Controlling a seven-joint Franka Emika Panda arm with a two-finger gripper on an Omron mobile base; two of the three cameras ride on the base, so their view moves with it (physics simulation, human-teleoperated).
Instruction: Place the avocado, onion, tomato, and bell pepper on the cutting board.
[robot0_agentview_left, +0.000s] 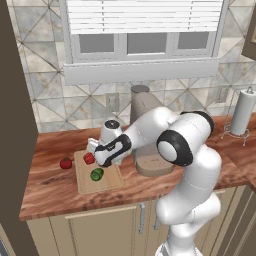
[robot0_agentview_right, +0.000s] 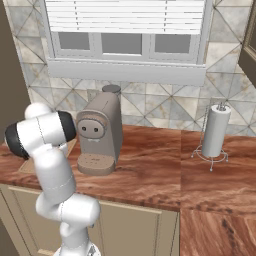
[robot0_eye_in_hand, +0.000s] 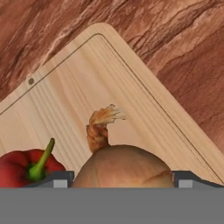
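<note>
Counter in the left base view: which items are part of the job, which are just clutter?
Job:
cutting board
avocado on the board
bell pepper on the board
onion between the fingertips, over the board
red item on the counter left of the board, probably the tomato

Clutter:
coffee machine
paper towel holder

Pale smooth wooden cutting board (robot0_eye_in_hand: 131, 109), papery tan onion (robot0_eye_in_hand: 122, 168), glossy reddish wood counter (robot0_eye_in_hand: 175, 39).

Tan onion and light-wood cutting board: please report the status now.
Gripper over light-wood rectangular cutting board, tan papery onion between its fingertips; grip not confirmed. Red bell pepper and glossy green avocado on board. Round red tomato on counter, off board.
</note>
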